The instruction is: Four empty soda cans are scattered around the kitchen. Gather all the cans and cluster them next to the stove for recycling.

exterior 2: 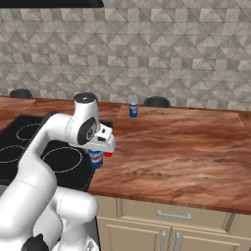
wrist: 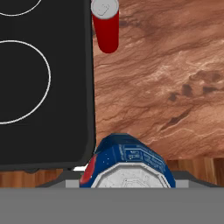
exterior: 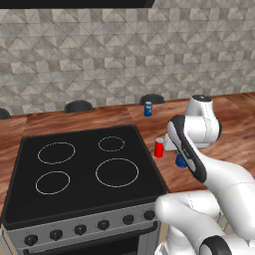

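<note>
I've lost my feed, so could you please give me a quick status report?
Gripper shut on blue can, at stove edge. Red can already beside stove. Second blue can far back on counter. Nothing in the way.

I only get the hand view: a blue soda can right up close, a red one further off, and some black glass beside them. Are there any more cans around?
Observer: Yes. A second blue soda can stands upright at the far edge of the reddish-brown wooden countertop.
Operator: And what is that black glass?
Observer: It is the flat black glass stove. It has four white rings on top and a row of dark knobs along its grey front.
Operator: Is my close-up can standing or lying down?
Observer: In the right base view the near blue can is held upright above the countertop, right at the stove's edge.
</note>
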Tool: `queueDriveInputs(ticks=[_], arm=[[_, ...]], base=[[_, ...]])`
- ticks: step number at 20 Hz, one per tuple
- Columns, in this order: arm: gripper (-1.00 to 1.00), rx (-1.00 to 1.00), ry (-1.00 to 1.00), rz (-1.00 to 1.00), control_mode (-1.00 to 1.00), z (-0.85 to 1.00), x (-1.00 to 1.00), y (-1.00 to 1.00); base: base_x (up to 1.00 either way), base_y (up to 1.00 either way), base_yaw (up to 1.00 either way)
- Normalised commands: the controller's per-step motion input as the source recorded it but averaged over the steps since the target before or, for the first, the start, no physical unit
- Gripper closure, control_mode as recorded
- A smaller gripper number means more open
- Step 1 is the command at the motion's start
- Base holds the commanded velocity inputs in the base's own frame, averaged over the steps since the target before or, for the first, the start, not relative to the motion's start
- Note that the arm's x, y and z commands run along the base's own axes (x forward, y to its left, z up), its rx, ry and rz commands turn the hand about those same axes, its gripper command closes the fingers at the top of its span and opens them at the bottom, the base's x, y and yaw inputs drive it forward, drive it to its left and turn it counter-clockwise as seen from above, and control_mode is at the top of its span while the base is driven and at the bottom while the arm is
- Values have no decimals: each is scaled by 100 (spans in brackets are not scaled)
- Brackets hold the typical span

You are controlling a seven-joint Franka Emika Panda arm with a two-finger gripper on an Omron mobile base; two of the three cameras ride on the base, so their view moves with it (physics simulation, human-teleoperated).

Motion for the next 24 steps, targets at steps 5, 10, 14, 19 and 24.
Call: queueDriveInputs(ticks=[5,10,14,19,24], arm=[[100,0,0,0,-100,-16,55,0],[100,0,0,0,-100,-16,37,0],[100,0,0,0,-100,-19,32,0],[100,0,0,0,-100,-27,15,0],[100,0,0,0,-100,-21,23,2]], base=[[0,0,0],[0,0,0],[0,0,0],[0,0,0],[0,0,0]])
